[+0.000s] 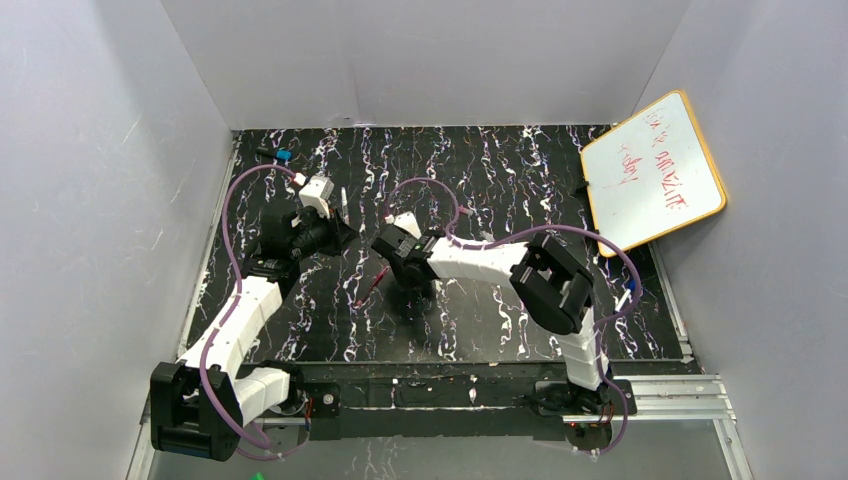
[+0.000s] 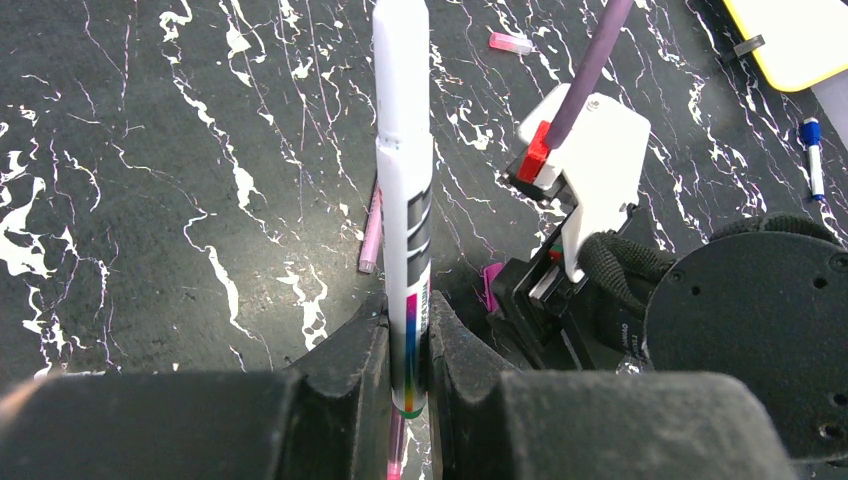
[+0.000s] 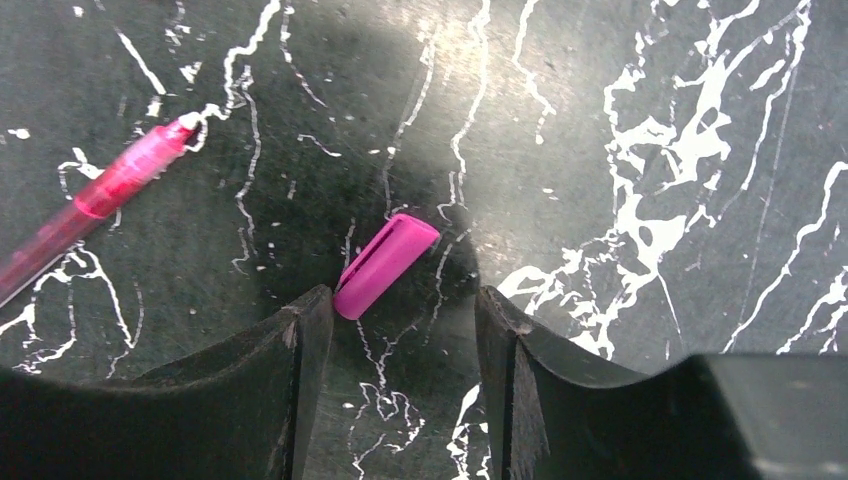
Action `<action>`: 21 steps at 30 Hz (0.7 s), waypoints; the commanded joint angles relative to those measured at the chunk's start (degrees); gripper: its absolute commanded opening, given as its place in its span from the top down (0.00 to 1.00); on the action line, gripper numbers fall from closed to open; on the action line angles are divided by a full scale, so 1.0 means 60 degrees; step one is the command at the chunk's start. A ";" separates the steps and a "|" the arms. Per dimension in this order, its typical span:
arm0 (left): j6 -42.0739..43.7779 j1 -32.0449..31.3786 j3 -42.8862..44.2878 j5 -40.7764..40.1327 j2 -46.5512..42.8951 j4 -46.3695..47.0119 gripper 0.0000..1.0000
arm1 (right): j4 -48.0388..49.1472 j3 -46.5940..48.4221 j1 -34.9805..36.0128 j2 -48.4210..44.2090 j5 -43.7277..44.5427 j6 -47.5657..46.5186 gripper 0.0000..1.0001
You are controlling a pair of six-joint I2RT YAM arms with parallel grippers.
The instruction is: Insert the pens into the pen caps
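Pens, count: three in the left wrist view, one held and two lying flat.
Whitish pen (image 2: 403, 130): stands upright, its lower end with a rainbow stripe pinched in the left gripper (image 2: 408, 330), whose two fingers are pressed against the barrel.
Pale pink pen (image 2: 371, 230): lies on the mat just beyond the left gripper, to the left of the held pen.
Brighter pink pen (image 2: 395, 450): lies under the left gripper; only a short stretch shows between the fingers.
Red-pink pen (image 3: 110, 185): the right wrist view shows it lying aslant on the mat, left of the cap and apart from it. I cannot tell which of the lying pens it is.
Pen caps, count: two.
Magenta cap (image 3: 385, 265): lies flat on the mat between the spread fingers of the right gripper (image 3: 400, 310). Its lower end is right at one finger; the other finger stands clear. It is not gripped.
Pinkish cap (image 2: 510, 42): lies alone, farther back on the mat.
Other items: one blue-capped white marker (image 2: 812, 155) near the right side; one small blue item (image 1: 283, 155) at the far left corner.
Surface: black mat (image 1: 500, 180) veined with white, like marble.
Room: plain pale grey walls (image 1: 400, 60) on three sides; one yellow-framed whiteboard (image 1: 655, 170) with red writing leans at the right.
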 commanded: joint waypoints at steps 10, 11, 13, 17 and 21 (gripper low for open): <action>0.0031 0.0041 0.0069 0.0146 0.0009 -0.0118 1.00 | -0.0584 -0.0668 -0.0304 -0.0552 -0.0038 0.0058 0.38; 0.0030 0.0041 0.0080 0.0175 0.0040 -0.0134 1.00 | -0.0222 -0.0654 -0.0302 -0.0645 -0.0346 -0.0017 0.38; 0.0030 0.0041 0.0080 0.0187 0.0056 -0.0148 1.00 | -0.0199 -0.0480 -0.0302 -0.0516 -0.0493 -0.0052 0.38; 0.0027 0.0041 0.0077 0.0206 0.0085 -0.0161 1.00 | -0.0128 -0.0067 -0.0258 -0.0261 -0.0722 -0.0123 0.36; 0.0031 0.0041 0.0098 0.0230 0.0114 -0.0163 1.00 | -0.0011 0.0190 -0.0235 -0.0109 -0.0953 -0.0087 0.35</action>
